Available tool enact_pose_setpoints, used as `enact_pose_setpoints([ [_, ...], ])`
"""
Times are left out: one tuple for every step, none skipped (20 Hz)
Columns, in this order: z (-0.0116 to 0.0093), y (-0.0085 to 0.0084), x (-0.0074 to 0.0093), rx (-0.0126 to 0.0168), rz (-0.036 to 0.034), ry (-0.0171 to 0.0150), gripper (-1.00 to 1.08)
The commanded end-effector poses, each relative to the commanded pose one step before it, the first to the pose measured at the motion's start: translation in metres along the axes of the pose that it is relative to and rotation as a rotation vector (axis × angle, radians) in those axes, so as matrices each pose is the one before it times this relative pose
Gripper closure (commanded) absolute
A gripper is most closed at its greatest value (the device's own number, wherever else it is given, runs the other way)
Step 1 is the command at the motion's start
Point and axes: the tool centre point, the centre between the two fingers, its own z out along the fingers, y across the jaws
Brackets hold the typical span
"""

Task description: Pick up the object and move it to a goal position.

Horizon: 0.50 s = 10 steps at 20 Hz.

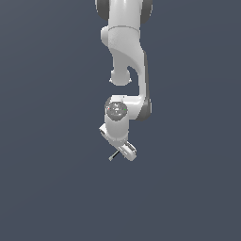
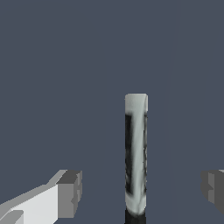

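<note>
Fingers (image 2: pixel 69 192) of our white arm's gripper (image 1: pixel 123 153) stand spread wide and grasp nothing, and between them, touching neither, lies the thin black-and-light-grey marker-like stick (image 2: pixel 135 155) on the dark grey surface (image 2: pixel 65 65), its long axis crossing the closing line.

Under the arm you have one flat, plain slate-blue surface (image 1: pixel 47 188), and it fills both views from side to side with no edge, corner, seam or marking anywhere, so you cannot place anything by its borders. Whether it is a table or the floor cannot be told. The only thing on or close above it is the thin stick (image 2: pixel 136 153), light grey with black along it and a black end. You cannot tell whether the stick rests on the surface or hangs above it.
</note>
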Motion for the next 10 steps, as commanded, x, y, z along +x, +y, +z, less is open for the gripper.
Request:
enact_pose_setpoints([
  [0.01310, 0.00049, -0.00065, -0.00065, 0.00105, -0.00059, -0.92],
  [0.00393, 0.00019, 0.00010, 0.00001, 0.00069, 0.00004, -0.92],
  [0.00321, -0.00016, -0.00010, 0.00000, 0.00000, 0.00000, -0.92],
  [0.00242, 0.00013, 0.00032, 0.00001, 0.00069, 0.00008, -0.92],
  [0.00171, -0.00023, 0.00013, 0.00000, 0.00000, 0.00000, -0.92],
  [0.00100, -0.00025, 0.00023, 0.00000, 0.00000, 0.00000, -0.92],
  [0.00036, -0.00023, 0.00026, 0.00000, 0.00000, 0.00000, -0.92],
  [0.00003, -0.00009, 0.00012, 0.00000, 0.00000, 0.00000, -0.92],
  [0.00000, 0.00000, 0.00000, 0.00000, 0.00000, 0.00000, 1.08],
  [0.00000, 0.00000, 0.00000, 0.00000, 0.00000, 0.00000, 1.08],
])
